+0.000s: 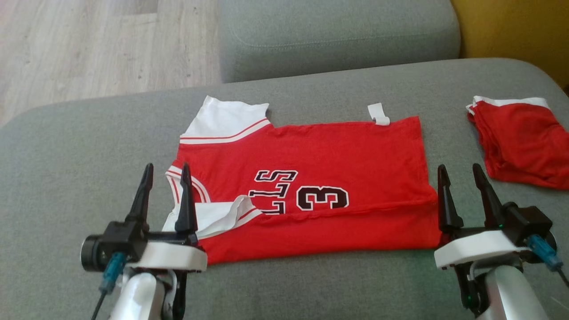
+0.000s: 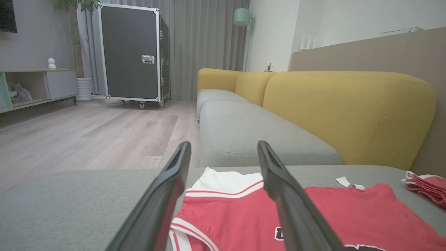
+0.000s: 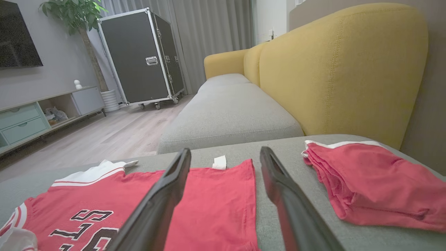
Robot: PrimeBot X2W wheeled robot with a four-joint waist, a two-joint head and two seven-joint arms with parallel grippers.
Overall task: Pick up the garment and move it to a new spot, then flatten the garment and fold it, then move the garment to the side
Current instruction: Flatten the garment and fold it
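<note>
At upper left, pale wooden floor [image 1: 89, 44] beyond the rounded edge of a grey sofa seat [image 1: 66, 155]. At lower left, left gripper [image 1: 166, 165], fingers spread wide with nothing between them, at the collar end of the red jersey [image 1: 320, 151]. Inner fingertip over the striped white armhole trim, outer one over bare grey fabric.

Across the middle of the seat, the red jersey spread flat and lying sideways. White striped sleeve at its far left corner, black-and-white lettering and a "3" near the centre. Near edge folded over into a long band along the front, with a crumpled white sleeve poking out of that fold just beside the left gripper. On the far edge, towards the right, a small white label [image 1: 378, 113] sticking out onto the grey.

At lower right, right gripper [image 1: 458, 166], fingers likewise apart and empty, at the hem end of the jersey, inner finger just beside the hem corner. Further right, well apart from the jersey, a second red garment [image 1: 520, 142] with white trim, folded into a stack. At upper right, yellow backrest [image 1: 511, 26].
</note>
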